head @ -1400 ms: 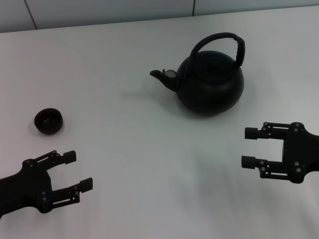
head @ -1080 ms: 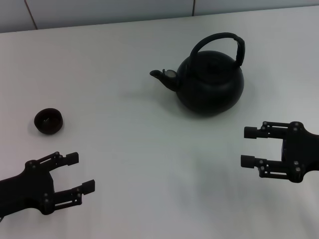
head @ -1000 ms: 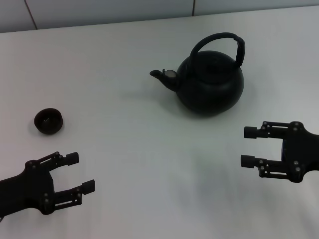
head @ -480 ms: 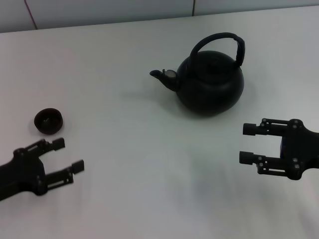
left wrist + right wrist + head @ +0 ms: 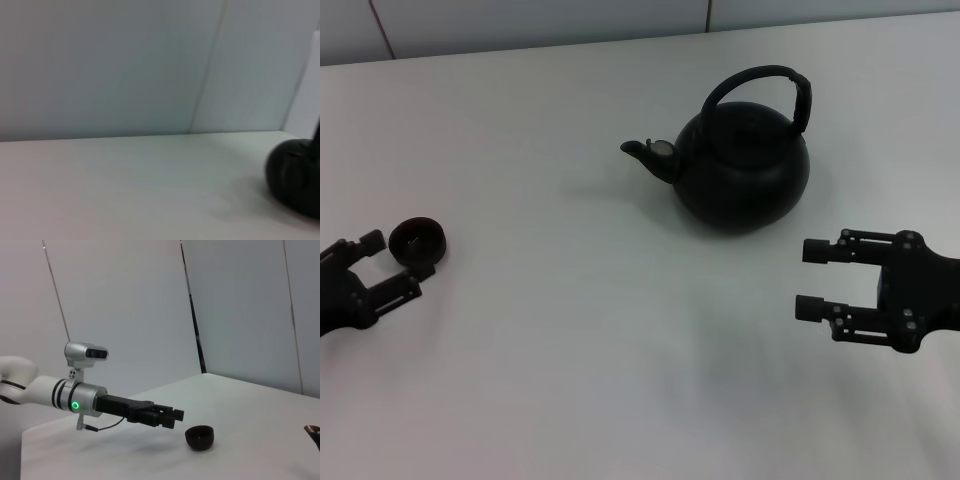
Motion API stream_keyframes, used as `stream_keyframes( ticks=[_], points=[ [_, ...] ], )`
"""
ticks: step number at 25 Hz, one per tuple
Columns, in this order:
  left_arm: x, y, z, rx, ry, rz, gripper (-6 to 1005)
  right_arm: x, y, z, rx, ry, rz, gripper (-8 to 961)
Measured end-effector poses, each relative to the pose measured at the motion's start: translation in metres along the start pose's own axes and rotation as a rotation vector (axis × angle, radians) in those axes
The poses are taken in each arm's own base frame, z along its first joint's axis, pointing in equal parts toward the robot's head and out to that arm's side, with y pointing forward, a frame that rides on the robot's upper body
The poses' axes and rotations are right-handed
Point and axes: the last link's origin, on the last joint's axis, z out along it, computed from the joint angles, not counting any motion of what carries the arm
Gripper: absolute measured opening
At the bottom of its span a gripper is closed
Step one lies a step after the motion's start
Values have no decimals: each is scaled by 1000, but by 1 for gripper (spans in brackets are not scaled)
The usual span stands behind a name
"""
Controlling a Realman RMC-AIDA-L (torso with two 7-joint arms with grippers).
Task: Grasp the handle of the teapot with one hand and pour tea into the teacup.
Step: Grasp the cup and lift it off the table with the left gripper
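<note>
Two open end effectors — left end effector (image 5: 392,265) beside teacup (image 5: 417,240)

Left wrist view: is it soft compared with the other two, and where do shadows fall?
Left wrist view: soft throughout, the teapot a blurred dark shape at the frame edge. Head view: crisp, with only faint diffuse shadows beside the teapot on the table. Right wrist view: sharp on the teacup and left end effector.

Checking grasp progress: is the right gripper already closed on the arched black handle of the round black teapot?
No: in the head view the right gripper hangs open, apart from the teapot and its handle.
</note>
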Motion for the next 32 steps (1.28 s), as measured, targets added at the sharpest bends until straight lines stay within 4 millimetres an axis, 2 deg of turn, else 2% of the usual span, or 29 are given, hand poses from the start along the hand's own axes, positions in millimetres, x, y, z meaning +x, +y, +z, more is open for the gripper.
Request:
stream_keyframes(
  ticks=[12,32],
  points=[
    [-6,-18,4,122,-54,5,844,-4,-3,3,-7,-6,-5,659],
    [-8,-20,20,133,-87,17,836,-6,-4,5,-8,-15,-6,659]
  ],
)
